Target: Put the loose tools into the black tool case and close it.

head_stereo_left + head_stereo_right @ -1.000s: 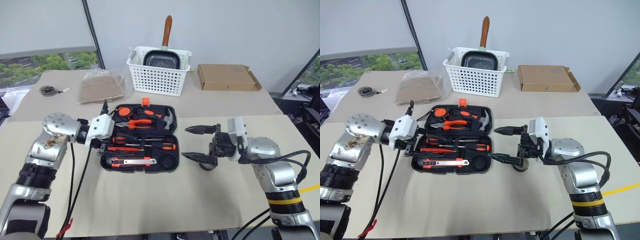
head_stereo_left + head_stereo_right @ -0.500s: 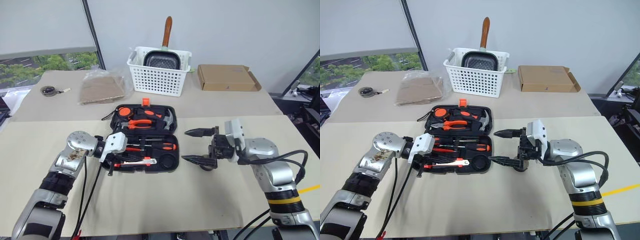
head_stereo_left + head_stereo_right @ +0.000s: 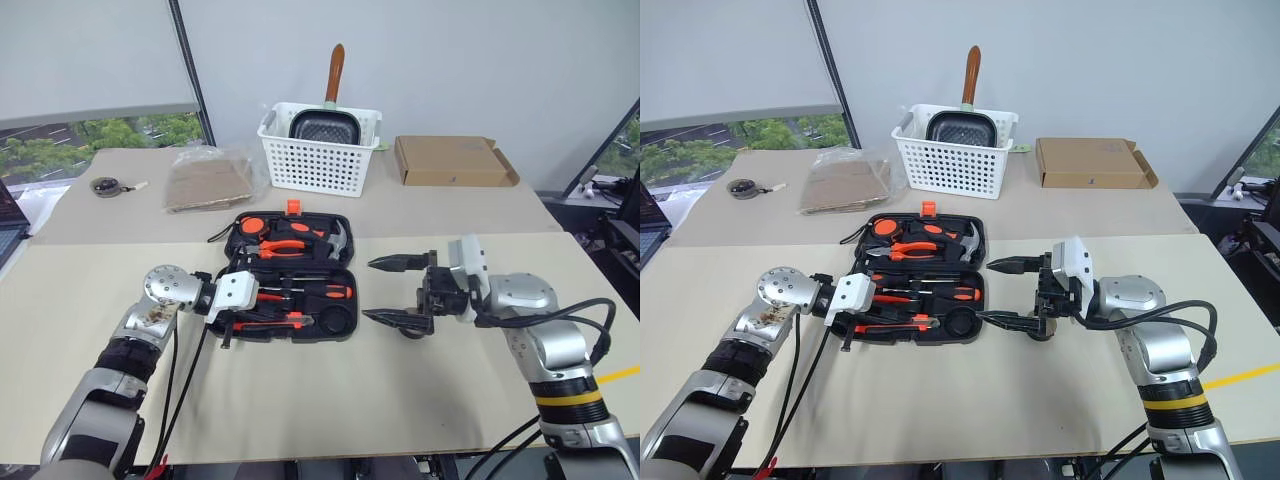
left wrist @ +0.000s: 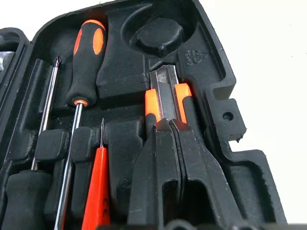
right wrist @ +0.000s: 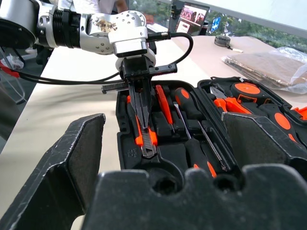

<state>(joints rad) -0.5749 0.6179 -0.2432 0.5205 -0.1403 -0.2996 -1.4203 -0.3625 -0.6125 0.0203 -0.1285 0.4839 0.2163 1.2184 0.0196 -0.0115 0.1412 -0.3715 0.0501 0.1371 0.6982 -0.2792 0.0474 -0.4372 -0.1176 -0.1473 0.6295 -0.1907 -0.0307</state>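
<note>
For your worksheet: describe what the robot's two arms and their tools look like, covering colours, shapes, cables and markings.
Both arms are silver-grey metal with rounded joints and black ribbed sections. The right arm carries a yellow band and a black cable loop. Black cables hang from the left arm. White blocks sit behind the left tool and right tool, each with two black tapered fingers.

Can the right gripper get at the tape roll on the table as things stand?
Probably yes: the right gripper is open, hovering right by the tape roll, with bare table around it and nothing between them.

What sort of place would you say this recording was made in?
Probably an office or lab several floors up: plain tables pushed together, a roller blind over a window looking down on treetops, and a laptop screen nearby.
</note>
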